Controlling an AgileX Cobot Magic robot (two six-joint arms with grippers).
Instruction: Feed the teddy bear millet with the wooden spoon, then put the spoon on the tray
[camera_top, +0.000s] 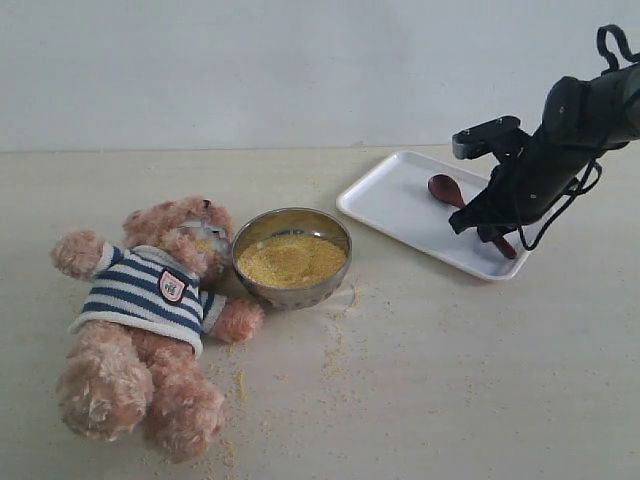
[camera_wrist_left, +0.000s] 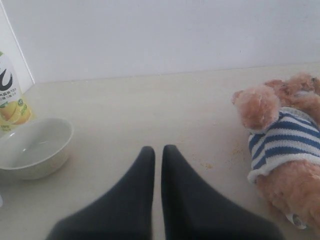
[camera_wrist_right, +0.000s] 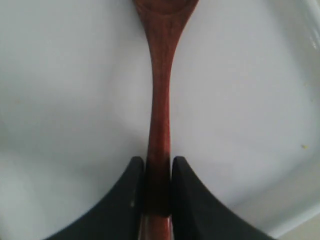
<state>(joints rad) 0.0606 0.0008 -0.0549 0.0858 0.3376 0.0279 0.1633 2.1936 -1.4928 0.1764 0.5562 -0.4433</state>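
Note:
The teddy bear (camera_top: 150, 310) in its striped sweater lies on its back at the left, also in the left wrist view (camera_wrist_left: 285, 145). Millet (camera_top: 291, 259) fills the steel bowl (camera_top: 291, 256) beside its head. The white tray (camera_top: 400, 205) sits at the back right. The wooden spoon (camera_top: 446, 190) lies low over the tray, its handle pinched between the fingers of my right gripper (camera_wrist_right: 158, 162), which is shut on it (camera_wrist_right: 159, 100). My left gripper (camera_wrist_left: 157, 150) hovers over bare table, shut and empty, left of the bear.
Loose millet grains (camera_top: 335, 355) are scattered on the table in front of the bowl and near the bear. A white ceramic bowl (camera_wrist_left: 32, 147) and a juice bottle (camera_wrist_left: 11, 95) stand at the side in the left wrist view.

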